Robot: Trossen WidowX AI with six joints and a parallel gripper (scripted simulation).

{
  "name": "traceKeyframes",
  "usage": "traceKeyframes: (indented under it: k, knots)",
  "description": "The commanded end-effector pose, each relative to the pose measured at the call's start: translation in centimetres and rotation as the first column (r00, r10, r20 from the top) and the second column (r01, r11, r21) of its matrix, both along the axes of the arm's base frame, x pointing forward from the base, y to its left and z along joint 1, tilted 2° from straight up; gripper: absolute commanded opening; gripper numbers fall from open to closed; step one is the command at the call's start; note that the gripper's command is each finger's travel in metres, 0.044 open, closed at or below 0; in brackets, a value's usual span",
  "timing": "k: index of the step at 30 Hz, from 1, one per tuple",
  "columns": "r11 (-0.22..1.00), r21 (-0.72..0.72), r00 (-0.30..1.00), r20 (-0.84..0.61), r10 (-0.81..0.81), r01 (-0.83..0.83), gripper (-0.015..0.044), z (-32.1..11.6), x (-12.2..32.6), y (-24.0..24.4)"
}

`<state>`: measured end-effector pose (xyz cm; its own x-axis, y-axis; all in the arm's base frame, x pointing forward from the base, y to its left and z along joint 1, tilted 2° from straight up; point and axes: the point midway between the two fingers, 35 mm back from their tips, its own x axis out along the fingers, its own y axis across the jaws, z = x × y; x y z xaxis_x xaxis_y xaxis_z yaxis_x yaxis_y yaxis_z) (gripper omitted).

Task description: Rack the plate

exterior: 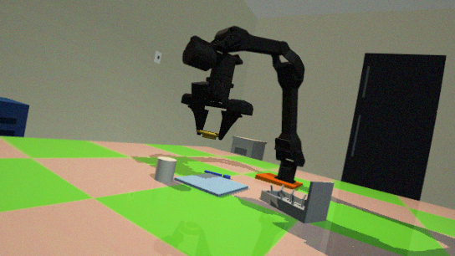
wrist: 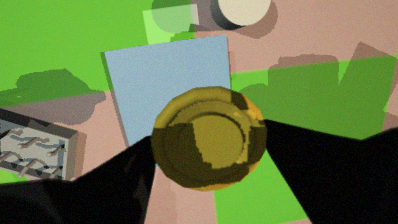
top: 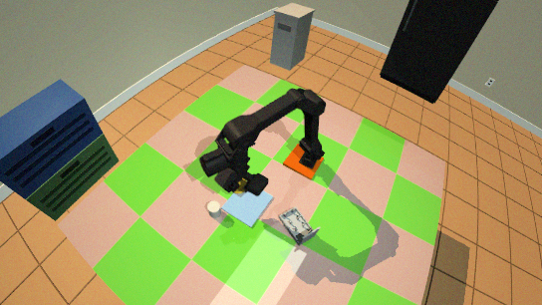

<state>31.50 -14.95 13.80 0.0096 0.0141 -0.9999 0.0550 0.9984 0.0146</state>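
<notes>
Holding flat, the plate [wrist: 209, 138] sits clamped rim to rim in your end effector [exterior: 213, 130], well above the worktop. From there the rack [exterior: 298, 200] lies low and off to one side, past the blue mat [exterior: 211, 184]; you'll need to tip the plate on edge first.

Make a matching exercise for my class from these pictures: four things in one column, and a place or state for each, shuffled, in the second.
Things:
1. plate
2. dish rack
3. blue pen
4. pale cylinder

Places or states:
A. lying past the far edge of the blue mat
B. held flat in the air between the jaws of the gripper
C. standing upright beside the mat
D. on the floor with its slots empty

Pairs: 1-B, 2-D, 3-A, 4-C
</notes>
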Motion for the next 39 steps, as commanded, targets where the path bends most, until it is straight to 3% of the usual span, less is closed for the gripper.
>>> traceKeyframes:
  k: [1,20,33,39]
  knots:
    - [1.000,-0.005,1.000,0.006,0.001,-0.001,0.0000,1.4,0.1,-0.1]
    - [1.000,-0.010,1.000,0.018,-0.006,0.006,0.0000,6.5,0.0,0.1]
    - [0.910,0.011,0.909,-0.021,-0.415,0.415,0.0000,6.6,-5.8,13.1]
    - [0.900,0.011,0.900,-0.024,-0.436,0.436,0.0000,6.5,-6.2,13.7]
